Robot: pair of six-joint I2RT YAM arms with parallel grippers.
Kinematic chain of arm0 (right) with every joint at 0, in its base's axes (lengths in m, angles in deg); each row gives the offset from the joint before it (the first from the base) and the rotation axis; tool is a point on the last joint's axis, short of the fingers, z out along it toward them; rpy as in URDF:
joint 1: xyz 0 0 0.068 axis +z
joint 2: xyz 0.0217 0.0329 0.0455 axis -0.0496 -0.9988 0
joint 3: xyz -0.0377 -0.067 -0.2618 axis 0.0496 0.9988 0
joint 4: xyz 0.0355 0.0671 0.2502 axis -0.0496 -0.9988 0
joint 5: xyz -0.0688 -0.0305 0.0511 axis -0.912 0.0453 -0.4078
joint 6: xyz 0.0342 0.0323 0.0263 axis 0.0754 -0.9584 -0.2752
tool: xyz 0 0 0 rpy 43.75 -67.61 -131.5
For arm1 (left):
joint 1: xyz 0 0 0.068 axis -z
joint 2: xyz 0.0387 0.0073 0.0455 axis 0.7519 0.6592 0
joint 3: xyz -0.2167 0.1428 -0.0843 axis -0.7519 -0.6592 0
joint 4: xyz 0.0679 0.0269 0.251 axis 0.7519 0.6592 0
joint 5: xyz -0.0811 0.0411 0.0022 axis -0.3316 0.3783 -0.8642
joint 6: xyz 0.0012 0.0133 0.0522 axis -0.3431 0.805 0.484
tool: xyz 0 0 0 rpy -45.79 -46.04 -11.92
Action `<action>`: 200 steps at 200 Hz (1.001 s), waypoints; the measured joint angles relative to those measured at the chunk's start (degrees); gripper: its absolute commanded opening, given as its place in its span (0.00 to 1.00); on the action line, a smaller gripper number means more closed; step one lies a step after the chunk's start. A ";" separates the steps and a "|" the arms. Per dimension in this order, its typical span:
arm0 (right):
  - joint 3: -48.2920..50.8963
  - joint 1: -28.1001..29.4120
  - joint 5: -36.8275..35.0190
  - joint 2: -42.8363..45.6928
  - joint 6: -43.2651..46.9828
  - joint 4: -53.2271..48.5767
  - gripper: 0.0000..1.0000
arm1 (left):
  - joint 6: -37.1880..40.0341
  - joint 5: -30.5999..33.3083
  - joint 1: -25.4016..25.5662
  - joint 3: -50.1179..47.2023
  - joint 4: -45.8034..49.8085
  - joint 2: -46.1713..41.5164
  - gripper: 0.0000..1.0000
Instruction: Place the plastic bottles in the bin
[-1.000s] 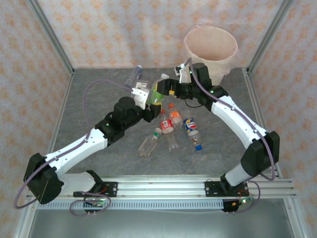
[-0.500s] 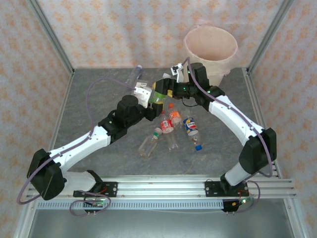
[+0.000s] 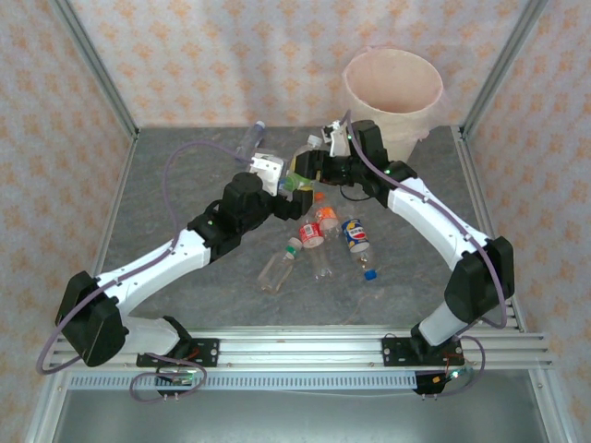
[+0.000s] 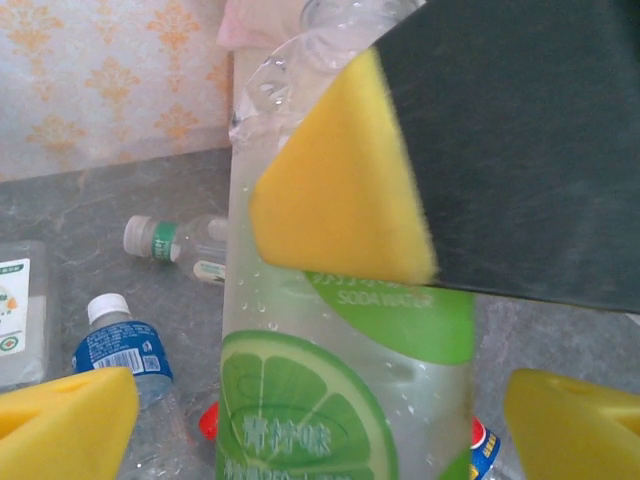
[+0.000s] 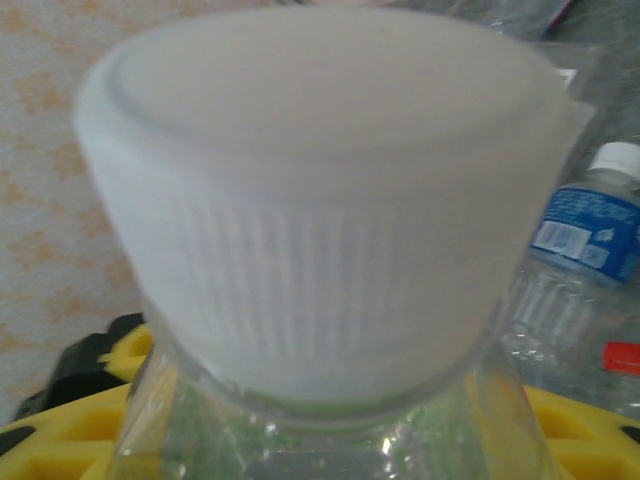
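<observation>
Our right claw (image 3: pixel 312 166) is clamped on the lime bottle (image 4: pixel 350 330), holding it upright between the arms above the other bottles (image 3: pixel 319 231). Our left claw (image 4: pixel 320 415) is released, with its pads wide of the label. We should draw the left back first, then swing the right over the bin (image 3: pixel 416 115) and let go only above its mouth.

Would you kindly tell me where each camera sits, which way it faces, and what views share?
Top external: above and behind the bases, looking down on the table, bin, left arm, right arm.
Left wrist: on the left arm, facing the lime soda-water bottle between the pads of its open left gripper.
Right wrist: on the right arm, facing that bottle's white cap, the right gripper clamped below it.
Shared: that bottle, in both wrist views.
</observation>
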 measured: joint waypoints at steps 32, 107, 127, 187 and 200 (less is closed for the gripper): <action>-1.49 -1.68 -5.38 0.11 2.47 -2.01 0.56 | -0.83 -1.01 -0.04 -2.38 0.07 -3.63 1.00; -19.08 -7.72 -15.30 -2.01 9.07 -5.99 0.55 | -6.80 14.86 -0.59 -15.13 0.24 -16.39 1.00; -27.98 -8.76 -19.96 -5.81 11.08 -6.51 0.55 | -8.48 18.56 -1.20 -18.08 1.09 -19.37 1.00; -42.36 -9.68 -34.93 -16.28 20.28 -5.95 0.55 | -12.00 24.06 -4.55 -23.17 2.36 -27.52 1.00; -46.90 -10.32 -36.94 -19.65 21.77 -6.29 0.55 | -12.68 24.30 -5.35 -24.11 2.36 -28.26 1.00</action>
